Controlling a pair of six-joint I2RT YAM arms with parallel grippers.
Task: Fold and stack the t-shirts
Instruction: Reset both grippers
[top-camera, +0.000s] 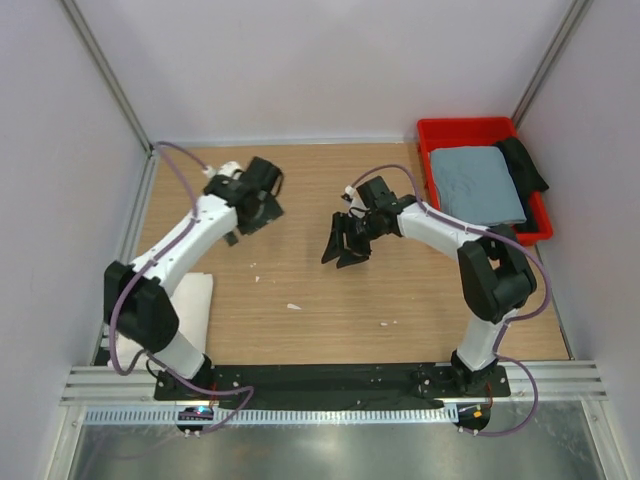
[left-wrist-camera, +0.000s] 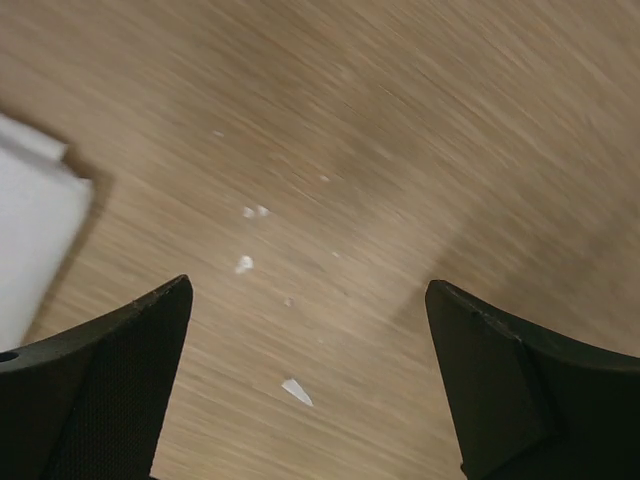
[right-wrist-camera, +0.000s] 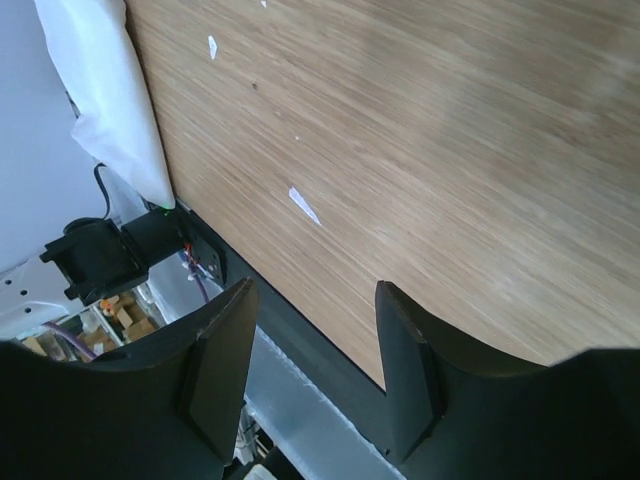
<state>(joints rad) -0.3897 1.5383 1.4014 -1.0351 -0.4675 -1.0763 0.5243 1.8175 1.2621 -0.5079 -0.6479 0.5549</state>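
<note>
A folded grey-blue t-shirt (top-camera: 478, 184) lies inside the red bin (top-camera: 466, 130) at the back right. A folded white t-shirt (top-camera: 193, 304) rests on the table at the near left, partly hidden behind the left arm; it also shows as a white t-shirt edge (left-wrist-camera: 35, 232) in the left wrist view and a white t-shirt corner (right-wrist-camera: 100, 90) in the right wrist view. My left gripper (top-camera: 248, 222) (left-wrist-camera: 308, 290) hovers over bare wood, jaws wide open and empty. My right gripper (top-camera: 340, 258) (right-wrist-camera: 315, 292) hangs mid-table, open with nothing between its fingers.
A black item (top-camera: 525, 164) lies along the bin's right side. Small white scraps (top-camera: 293, 306) dot the wooden tabletop (top-camera: 400, 290). Grey walls close in the sides and back. A black rail (top-camera: 330, 376) runs along the near edge.
</note>
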